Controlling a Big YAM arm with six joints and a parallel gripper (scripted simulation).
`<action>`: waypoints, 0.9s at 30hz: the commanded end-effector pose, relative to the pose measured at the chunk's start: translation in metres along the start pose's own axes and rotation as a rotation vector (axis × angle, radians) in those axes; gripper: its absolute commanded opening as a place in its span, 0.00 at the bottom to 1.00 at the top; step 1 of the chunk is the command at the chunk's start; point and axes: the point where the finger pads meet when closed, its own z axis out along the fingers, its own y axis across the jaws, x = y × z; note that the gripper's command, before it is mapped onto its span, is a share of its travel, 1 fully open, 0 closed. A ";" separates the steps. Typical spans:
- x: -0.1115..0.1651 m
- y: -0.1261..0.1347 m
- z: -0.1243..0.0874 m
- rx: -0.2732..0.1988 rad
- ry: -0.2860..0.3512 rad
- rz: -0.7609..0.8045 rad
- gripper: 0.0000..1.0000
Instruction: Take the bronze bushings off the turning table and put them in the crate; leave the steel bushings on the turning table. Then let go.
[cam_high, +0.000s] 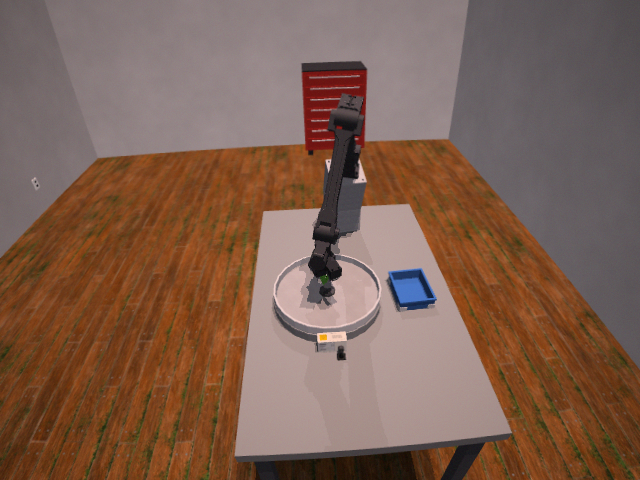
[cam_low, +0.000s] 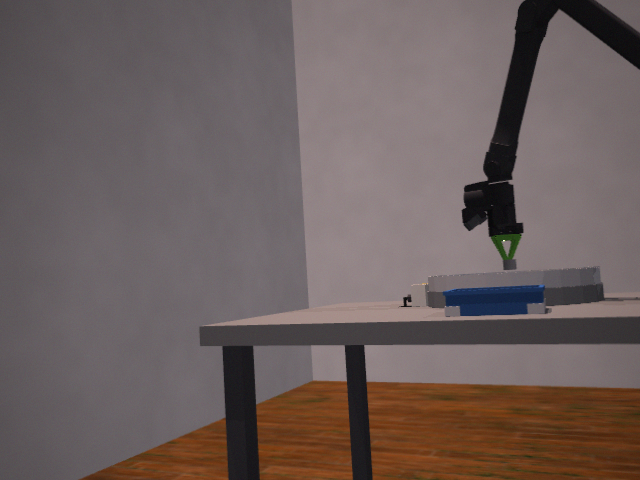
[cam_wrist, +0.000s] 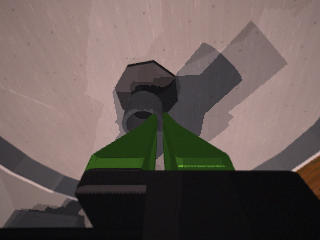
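At the near edge of the turning table (cam_high: 289, 320), about 6 o'clock, a small white box with an orange patch (cam_high: 330, 338) sits on the surface (cam_high: 361, 413), a tiny black object (cam_high: 341, 354) just in front of it; over the disc's middle the hand (cam_low: 509, 258) hangs just above rim height, its green fingers pinched on a small grey steel bushing (cam_low: 509, 264); the blue crate (cam_high: 412, 289) lies at 3 o'clock beside the rim; a red drawer cabinet (cam_high: 333, 77) stands at 12 o'clock by the far wall.

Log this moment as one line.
gripper: shut on grey bushing | position: above turning table | crate: no bushing visible
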 end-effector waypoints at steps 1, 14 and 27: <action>-0.019 -0.006 -0.014 0.029 -0.041 -0.002 0.00; -0.020 -0.006 0.004 0.021 -0.032 -0.004 0.00; -0.023 -0.008 0.004 0.028 -0.041 -0.003 0.00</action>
